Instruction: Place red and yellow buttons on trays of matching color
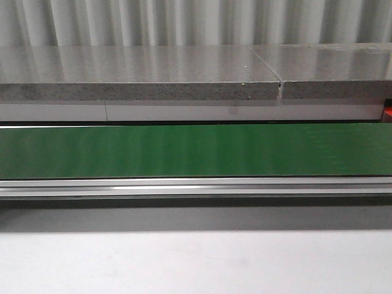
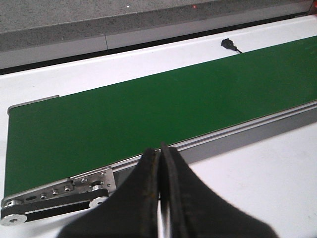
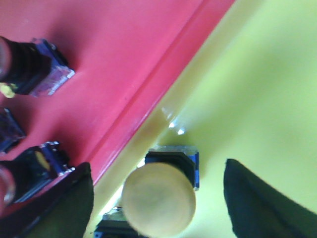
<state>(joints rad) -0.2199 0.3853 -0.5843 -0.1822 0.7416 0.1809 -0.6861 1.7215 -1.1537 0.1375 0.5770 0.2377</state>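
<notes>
Yellow tray [image 3: 267, 89]: right tool [image 3: 158, 198] wide around yellow button [image 3: 158, 199]

A conveyor belt [image 1: 196, 150] is running across the table [image 1: 196, 263], with a stone ledge [image 1: 141, 76] sitting behind it. One button [image 3: 158, 198] is lying in a tray [image 3: 267, 89], right beside another tray [image 3: 114, 49] that's holding several more buttons [image 3: 34, 67].

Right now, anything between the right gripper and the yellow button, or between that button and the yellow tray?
Nothing visible. The right gripper is open, its fingers on either side of the yellow button, which already sits inside the yellow tray close to the rim shared with the red tray. Contact between fingers and button can't be confirmed.
</notes>
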